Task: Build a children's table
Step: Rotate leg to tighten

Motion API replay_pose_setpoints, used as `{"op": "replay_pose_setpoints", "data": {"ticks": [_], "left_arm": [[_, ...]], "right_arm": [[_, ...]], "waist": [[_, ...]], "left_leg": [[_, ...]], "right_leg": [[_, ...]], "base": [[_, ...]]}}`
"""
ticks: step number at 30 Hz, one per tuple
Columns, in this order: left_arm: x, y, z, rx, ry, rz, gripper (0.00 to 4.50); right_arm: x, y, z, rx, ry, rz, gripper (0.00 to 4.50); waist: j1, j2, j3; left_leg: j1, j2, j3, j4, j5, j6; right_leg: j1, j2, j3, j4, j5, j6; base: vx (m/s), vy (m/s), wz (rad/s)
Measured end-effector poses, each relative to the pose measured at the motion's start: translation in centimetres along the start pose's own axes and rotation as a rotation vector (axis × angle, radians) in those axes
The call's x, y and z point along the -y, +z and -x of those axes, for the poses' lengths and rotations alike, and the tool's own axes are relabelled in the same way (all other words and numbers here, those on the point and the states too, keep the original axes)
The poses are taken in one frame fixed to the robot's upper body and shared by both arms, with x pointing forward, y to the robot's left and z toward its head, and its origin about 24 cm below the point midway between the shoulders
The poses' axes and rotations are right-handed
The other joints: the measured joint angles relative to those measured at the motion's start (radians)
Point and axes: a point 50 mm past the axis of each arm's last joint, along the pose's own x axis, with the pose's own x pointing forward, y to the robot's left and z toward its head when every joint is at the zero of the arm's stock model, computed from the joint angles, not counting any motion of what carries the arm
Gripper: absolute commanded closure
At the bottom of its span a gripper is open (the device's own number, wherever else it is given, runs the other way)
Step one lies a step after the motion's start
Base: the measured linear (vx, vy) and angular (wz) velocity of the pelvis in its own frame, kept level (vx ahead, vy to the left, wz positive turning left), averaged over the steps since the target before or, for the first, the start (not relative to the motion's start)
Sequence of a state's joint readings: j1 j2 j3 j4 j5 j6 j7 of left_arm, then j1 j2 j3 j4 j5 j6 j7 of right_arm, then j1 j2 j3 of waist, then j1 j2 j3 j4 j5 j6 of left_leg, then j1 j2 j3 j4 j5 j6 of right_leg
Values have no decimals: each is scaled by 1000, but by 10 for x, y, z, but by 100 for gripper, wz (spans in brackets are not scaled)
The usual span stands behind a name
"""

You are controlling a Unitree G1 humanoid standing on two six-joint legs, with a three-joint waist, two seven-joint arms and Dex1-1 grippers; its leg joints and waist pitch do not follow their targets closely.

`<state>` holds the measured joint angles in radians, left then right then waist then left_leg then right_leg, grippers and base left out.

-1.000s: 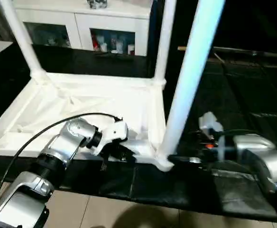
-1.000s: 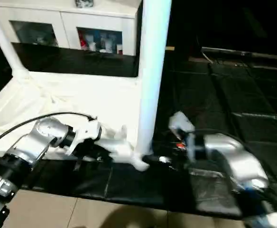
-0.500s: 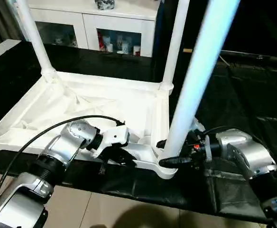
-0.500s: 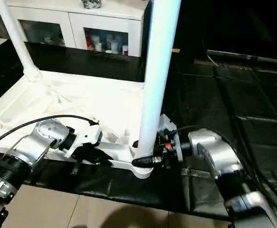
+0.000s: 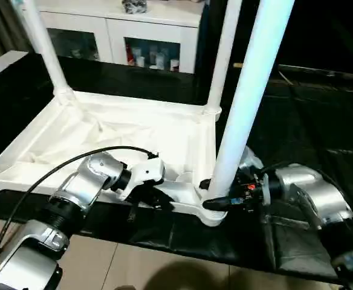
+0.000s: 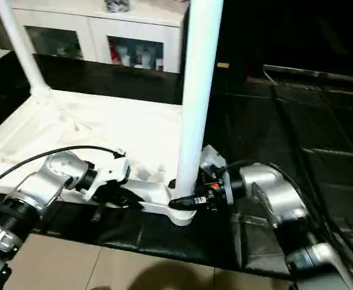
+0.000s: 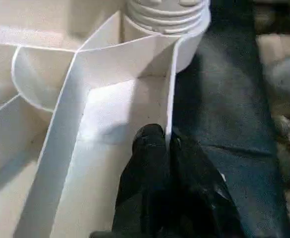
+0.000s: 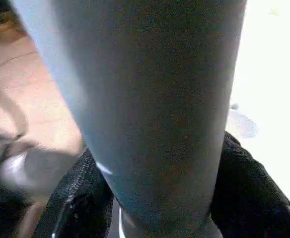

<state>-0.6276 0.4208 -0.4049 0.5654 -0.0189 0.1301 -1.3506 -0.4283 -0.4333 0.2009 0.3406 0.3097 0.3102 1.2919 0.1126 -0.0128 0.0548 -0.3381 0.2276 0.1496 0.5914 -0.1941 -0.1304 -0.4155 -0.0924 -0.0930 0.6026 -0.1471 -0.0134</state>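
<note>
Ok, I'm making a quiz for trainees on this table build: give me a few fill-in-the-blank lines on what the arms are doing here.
1. The tabletop lies ____ on the black mat, ribs showing.
2. The left gripper is pinched on the tabletop's ____.
3. The right gripper's fingers stand either side of the near ____.
4. ____ legs stand in corner sockets.

Missing words: upside down; edge wall; leg; Three

The upturned rectangular plastic table top [image 5: 134, 130] is showing plain white, ribs included. The three long round tapered legs [image 5: 249, 90] standing from it are white too, the nearest tinted pale blue. At twelve o'clock, the glass-door cabinet [image 5: 128, 36] is showing white. The mat [image 5: 309, 121] underneath is black, the floor tiles [image 5: 164, 272] beige.
</note>
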Motion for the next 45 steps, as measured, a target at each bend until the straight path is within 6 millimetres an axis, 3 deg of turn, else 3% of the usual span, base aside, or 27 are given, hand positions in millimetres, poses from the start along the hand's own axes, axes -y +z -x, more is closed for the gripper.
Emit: {"op": "replay_pose_setpoints", "data": {"ticks": [4,8,11,16,17,18,23,25,31,41,45], "left_arm": [[-8,0,-3,14,97,66,450],[-24,5,-10,29,276,165,450],[-29,11,-18,34,342,199,450],[-33,12,-16,32,393,206,450],[-33,12,-16,32,393,204,450],[-33,12,-16,33,393,203,450],[-33,13,-15,36,384,201,450],[-32,13,-15,36,372,194,450],[-23,9,-8,21,260,121,450],[-5,-2,5,-7,57,-3,450],[-1,-5,10,-13,-3,-23,450]], "right_arm": [[11,0,-7,53,-205,-12,235],[34,8,-30,150,-547,-91,242],[43,13,-39,164,-690,-117,243],[47,18,-49,168,-762,-114,243],[47,19,-49,173,-762,-112,210],[47,19,-49,177,-762,-112,210],[45,17,-46,194,-724,-110,160],[43,16,-42,193,-692,-103,160],[31,7,-14,104,-428,-10,89],[12,1,16,-14,-64,27,89],[7,-1,15,-34,33,36,89]], "waist": [[-26,1,-1],[-57,2,-2],[-65,3,-2],[-66,3,-2],[-64,3,-2],[-63,3,-2],[-57,5,-3],[-53,5,-3],[-34,5,-3],[-10,4,-3],[0,3,-2]], "left_leg": [[5,-1,0,0,0,0],[5,-2,-6,1,1,-1],[5,-3,-6,0,1,-1],[5,-3,-6,0,0,-1],[5,-3,-6,-1,0,-1],[5,-3,-6,-1,0,-1],[6,-3,-6,-7,0,-1],[6,-3,-5,-8,0,-1],[5,-2,-4,-8,0,0],[4,-2,-4,-8,0,0],[3,-1,-4,-7,0,0]], "right_leg": [[1,0,0,0,0,0],[-2,0,-7,-5,0,0],[-1,0,-7,-10,0,0],[-1,0,-6,-8,1,-1],[-1,0,-5,-8,1,-2],[-1,0,-5,-7,2,-2],[-2,1,-5,-6,4,-4],[-3,1,-5,-6,4,-4],[-2,1,-5,-7,4,-4],[-2,0,-4,-7,4,-3],[-2,0,-4,-7,4,-3]], "base": [[0,0,0],[0,0,0],[0,0,0],[0,0,0],[0,0,0],[0,0,0],[0,0,0],[0,0,0],[0,0,0],[0,0,0],[0,0,0]]}}
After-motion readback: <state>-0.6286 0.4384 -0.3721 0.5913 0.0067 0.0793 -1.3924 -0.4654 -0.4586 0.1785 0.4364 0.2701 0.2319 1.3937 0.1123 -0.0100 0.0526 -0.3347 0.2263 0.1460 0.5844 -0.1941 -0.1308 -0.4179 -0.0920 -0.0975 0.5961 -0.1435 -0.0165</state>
